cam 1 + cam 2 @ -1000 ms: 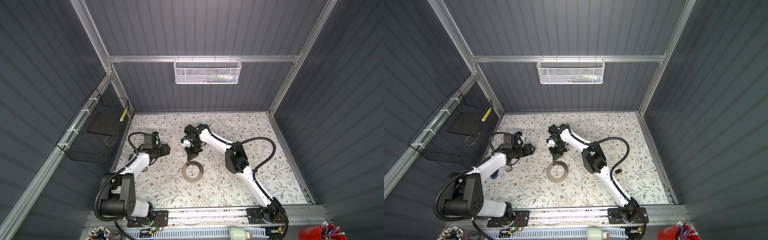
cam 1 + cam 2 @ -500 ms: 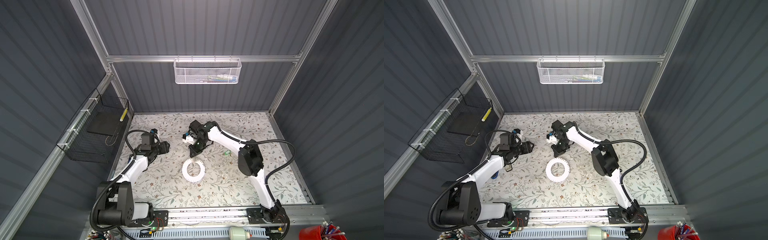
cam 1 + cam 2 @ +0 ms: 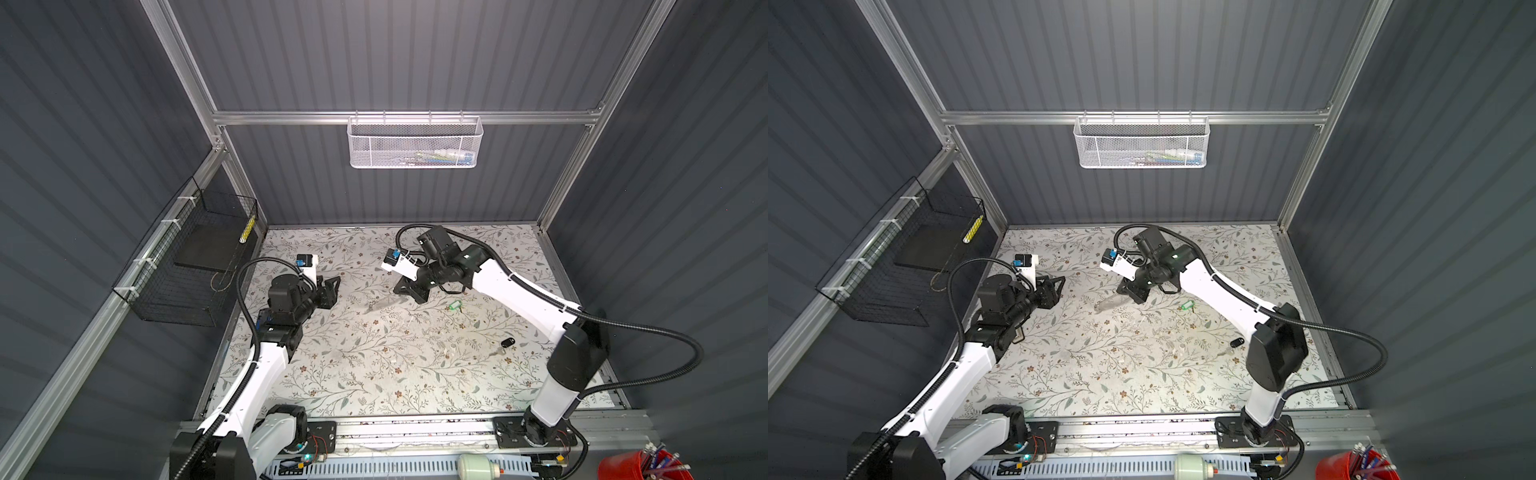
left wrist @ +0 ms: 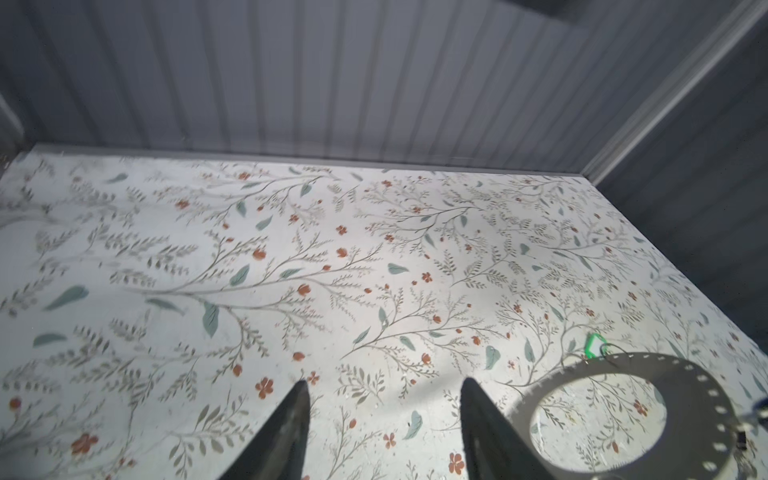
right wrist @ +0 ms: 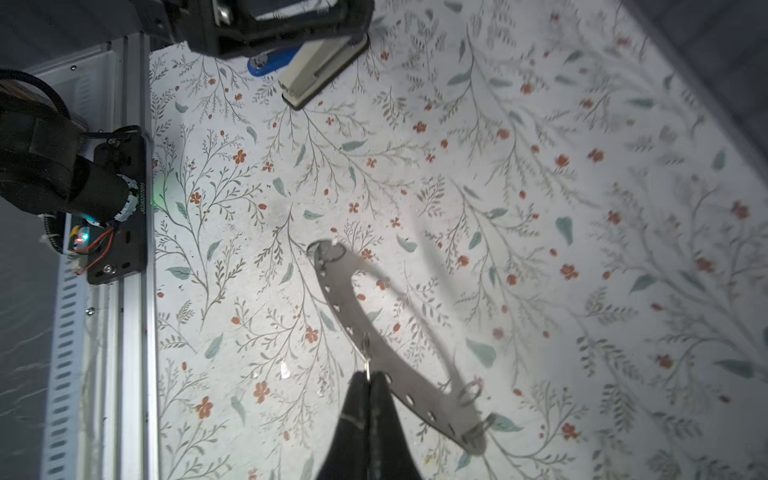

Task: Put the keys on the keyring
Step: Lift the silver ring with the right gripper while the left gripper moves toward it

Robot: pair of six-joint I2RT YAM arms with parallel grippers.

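Right gripper state: my right gripper [image 5: 368, 380] is closed, its fingertips pressed together on a small wire loop [image 5: 365, 359] at the rim of the keyring [image 5: 353, 316].
Keyring attitude: the keyring sticks out from my right fingertips, tilted and seen almost edge-on in the right wrist view. Its shadow falls on the table [image 5: 540, 187], apart from it.
Keyring in both top views: a blurred grey streak just off the tip of my right gripper [image 3: 405, 291]. No detail can be read there.
Left gripper state: my left gripper [image 4: 384, 384] is open, its jaws standing apart with only table surface showing between them.
Keyring from left gripper: ahead of my left jaws and off to one side, well apart from them.
Green tag [image 3: 455, 305]: lies flat on the table near my right gripper, on its arm side. From my left gripper it sits just beyond the keyring's far rim.
Key [image 3: 505, 345]: black head and silver blade, flat on the table beside my right arm's elbow, well apart from both grippers.
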